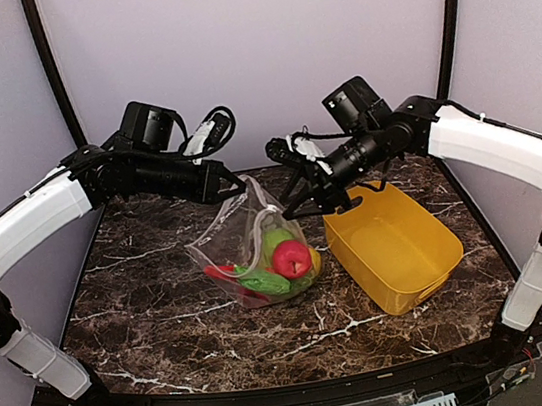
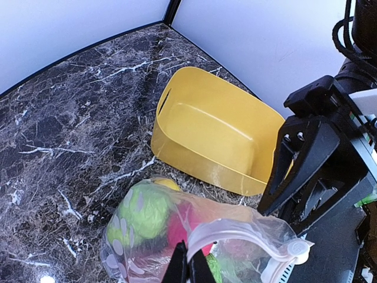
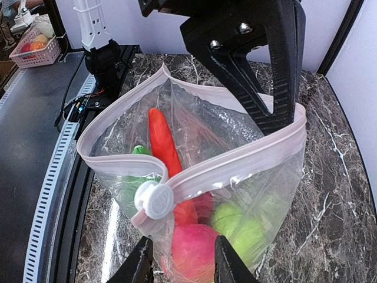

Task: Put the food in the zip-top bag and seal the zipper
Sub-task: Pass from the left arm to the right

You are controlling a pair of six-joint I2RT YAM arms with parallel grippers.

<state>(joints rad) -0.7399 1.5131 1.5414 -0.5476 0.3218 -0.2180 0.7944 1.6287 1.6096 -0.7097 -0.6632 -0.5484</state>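
- Nearest you, the right end effector [image 3: 184, 244] stands spread either side of the zip-top bag [image 3: 118, 135], with the white slider [image 3: 154, 200] just ahead on the zipper [image 3: 235, 168].
- Left wrist: left end effector [image 2: 188, 266] pressed together, pinching the bag's mouth edge; yellow tub [image 2: 212, 135] sits beyond.
- Top: food [image 1: 289, 259] is bagged on the table [image 1: 144, 302], so sealing's the step. Next, I'd say, you nip that slider and draw it along.

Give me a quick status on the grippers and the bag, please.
Left gripper shut on the zip-top bag rim; right gripper open astride the slider end. Food inside, zipper unsealed. Yellow tub alongside, clear of the mouth.
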